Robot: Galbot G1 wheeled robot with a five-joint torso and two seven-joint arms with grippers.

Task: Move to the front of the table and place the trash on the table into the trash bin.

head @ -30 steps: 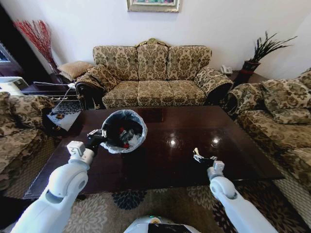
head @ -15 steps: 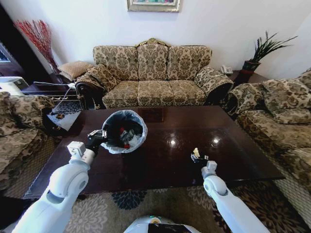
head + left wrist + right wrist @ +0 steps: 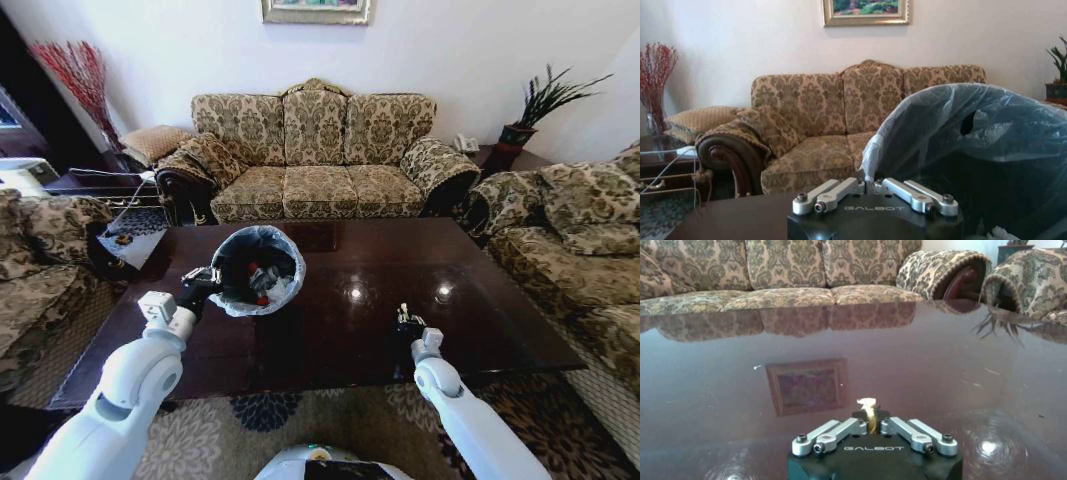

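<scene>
The trash bin (image 3: pixel 256 270) stands on the left part of the dark glossy table (image 3: pixel 390 262), its pale liner (image 3: pixel 960 125) folded over the rim. Inside it lie white crumpled papers and a bottle with a red label (image 3: pixel 262 281). My left gripper (image 3: pixel 205 278) is at the bin's near-left rim, and in the left wrist view it (image 3: pixel 870 181) is shut on the liner's edge. My right gripper (image 3: pixel 404 320) hovers over the table's near right part, shut on a small yellow scrap (image 3: pixel 868 409) that sticks up between its fingers (image 3: pixel 840 430).
A patterned sofa (image 3: pixel 315 150) stands behind the table, with armchairs at the left (image 3: pixel 35 250) and right (image 3: pixel 580 230). A small side table (image 3: pixel 125 240) sits at the table's far left corner. A potted plant (image 3: pixel 525 115) stands at the back right. The bare tabletop (image 3: pixel 807 340) reflects the room.
My right gripper has moved a little leftward over the table and closed on the yellow scrap. The left gripper and the bin have hardly moved.
</scene>
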